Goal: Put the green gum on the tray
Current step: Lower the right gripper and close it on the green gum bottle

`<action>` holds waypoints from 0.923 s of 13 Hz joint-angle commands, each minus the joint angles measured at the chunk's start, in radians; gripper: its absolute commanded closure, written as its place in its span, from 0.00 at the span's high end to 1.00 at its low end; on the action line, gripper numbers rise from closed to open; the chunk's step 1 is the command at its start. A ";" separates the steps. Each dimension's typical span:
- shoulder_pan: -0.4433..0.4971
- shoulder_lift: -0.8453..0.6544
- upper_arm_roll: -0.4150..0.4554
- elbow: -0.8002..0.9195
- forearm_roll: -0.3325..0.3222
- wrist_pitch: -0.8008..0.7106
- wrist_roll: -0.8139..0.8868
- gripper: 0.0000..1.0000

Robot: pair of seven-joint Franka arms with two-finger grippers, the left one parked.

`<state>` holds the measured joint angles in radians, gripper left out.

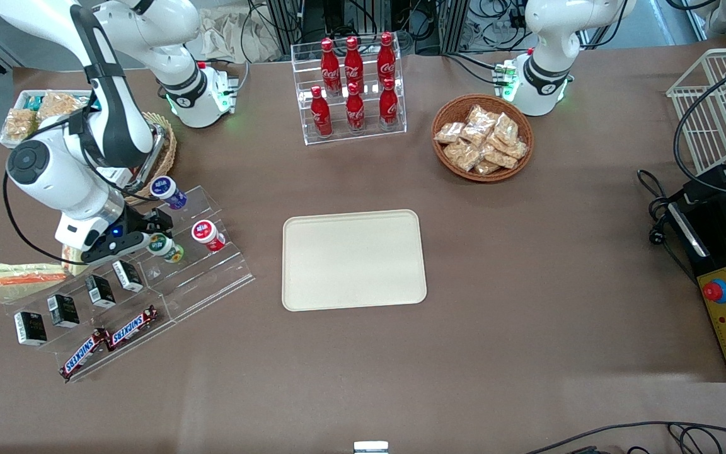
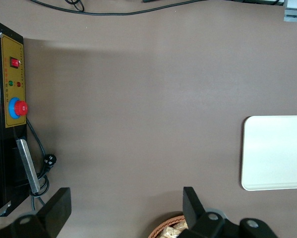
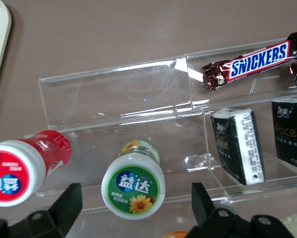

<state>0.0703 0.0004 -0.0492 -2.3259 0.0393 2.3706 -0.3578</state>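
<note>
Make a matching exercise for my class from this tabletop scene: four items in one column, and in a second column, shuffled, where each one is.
Items
1. green gum
2. tray
3. Snickers bars
4. cola bottles

Places
A. lowest step of the clear stepped stand
B. flat on the table, nothing on it
C. between the open fingers of the hand, on a higher step of the stand
D. upright in the clear rack, farther from the front camera than the tray

Pairs: 1-C, 2-B, 3-A, 4-D
</note>
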 commanded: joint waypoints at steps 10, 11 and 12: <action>0.008 0.026 -0.004 -0.064 0.021 0.125 -0.004 0.29; 0.008 0.023 -0.004 -0.063 0.021 0.122 -0.003 0.20; 0.008 0.021 -0.004 -0.058 0.021 0.119 -0.003 0.15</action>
<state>0.0733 0.0262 -0.0494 -2.3866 0.0393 2.4762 -0.3576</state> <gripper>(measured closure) 0.410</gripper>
